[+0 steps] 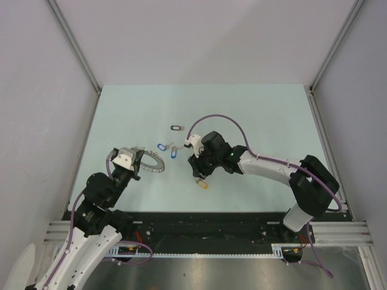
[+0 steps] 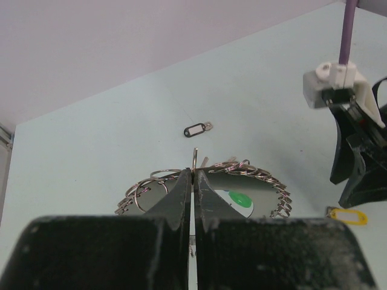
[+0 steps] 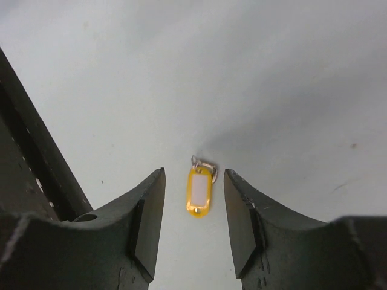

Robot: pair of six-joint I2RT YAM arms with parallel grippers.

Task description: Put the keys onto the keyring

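Bench (image 1: 254,121) of pale green is seen from above, with two black arms reaching in from the near edge.

On the left, the keyring (image 1: 152,162) is gripped at its near rim by the left claw (image 1: 139,164). The ring is held up above the bench, and its toothed edge is fanned out to the right of the claw. In the left wrist view the left claw (image 2: 192,176) is pressed nearly shut. A thin loop of wire stands up between its tips, and the keyring (image 2: 266,178) is spread just beyond them. A green spot (image 2: 240,199) is seen within the ring's hole.

Toward the middle, the right claw (image 1: 198,176) is pointed down at the bench, just above a yellow key (image 1: 203,184). In the right wrist view the right claw (image 3: 193,174) is partly open. The yellow key (image 3: 200,192) is framed between the two fingers, lying flat with its small metal ring at the far end. Neither finger is seen to touch it.

Two blue keys (image 1: 161,147) are lying between the two claws, just beyond the keyring. A black key (image 1: 176,127) is set farther back, apart from the rest, and it is also picked out in the left wrist view (image 2: 195,129).
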